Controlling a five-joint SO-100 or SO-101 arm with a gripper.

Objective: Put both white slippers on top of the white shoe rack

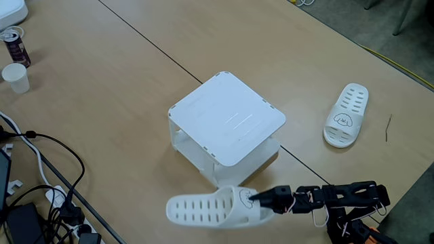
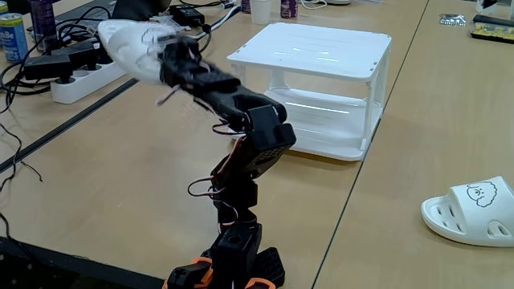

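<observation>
Gripper (image 1: 252, 198) w/ slipper (image 1: 207, 209); rack top (image 1: 227, 116) bare.

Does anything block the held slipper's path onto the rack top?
Nothing visible does. The gripper holds one slipper just off the white shoe rack, whose top panel is bare. The other slipper lies apart on the table.

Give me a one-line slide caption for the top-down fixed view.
Gripper carries one white slipper beside the white shoe rack; second slipper waits on the table.
</observation>
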